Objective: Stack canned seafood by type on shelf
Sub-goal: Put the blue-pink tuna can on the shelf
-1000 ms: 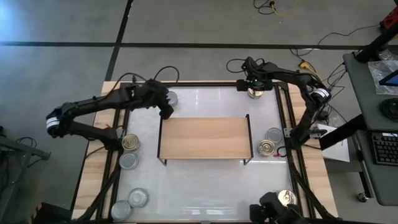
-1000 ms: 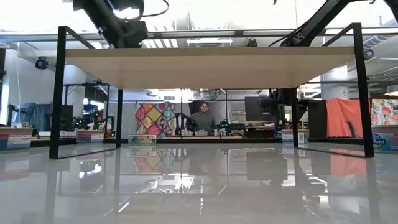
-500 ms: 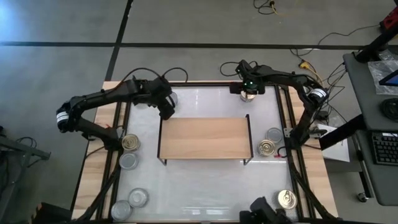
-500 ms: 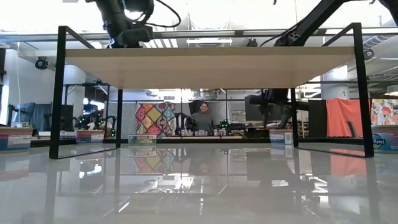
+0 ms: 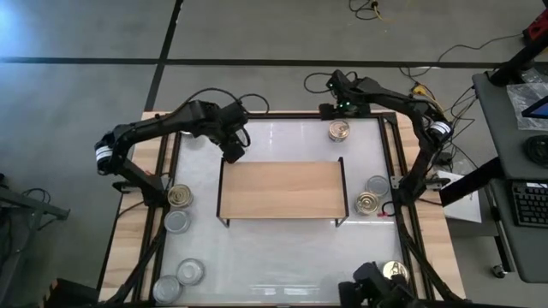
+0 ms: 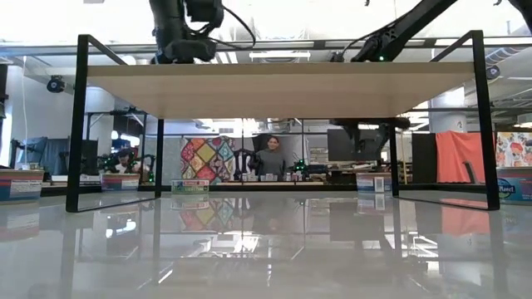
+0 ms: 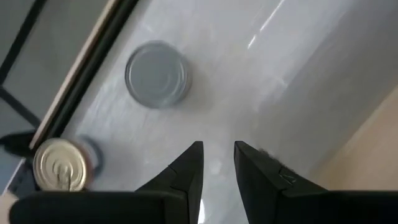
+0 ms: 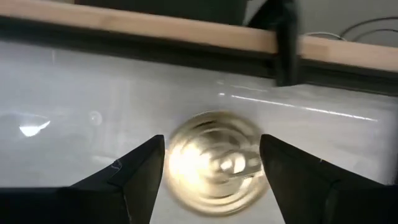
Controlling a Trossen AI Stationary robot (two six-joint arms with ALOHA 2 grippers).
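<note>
The shelf (image 5: 281,188) stands mid-table with nothing on its board. A gold-topped can (image 5: 339,130) rests on its base on the white tabletop beyond the shelf's far right corner. My right gripper (image 5: 341,109) hangs open above it, and the can (image 8: 214,165) shows blurred below and between the fingers, untouched. My left gripper (image 5: 231,154) points down by the shelf's far left corner. Its fingers (image 7: 217,155) are shut to a narrow slit with nothing between them. A silver can (image 7: 157,73) and a gold can (image 7: 60,163) lie on the table beyond it.
Left of the shelf stand a gold can (image 5: 179,196) and a silver one (image 5: 176,222), with two silver cans (image 5: 190,271) near the front left corner. On the right are a silver can (image 5: 377,185), a gold one (image 5: 367,203) and another gold one (image 5: 394,272).
My right gripper has risen and drawn back toward the table's far edge, off the gold can, which now shows uncovered on the tabletop. My left gripper has stayed by the shelf's far left corner and tipped to point more steeply down.
</note>
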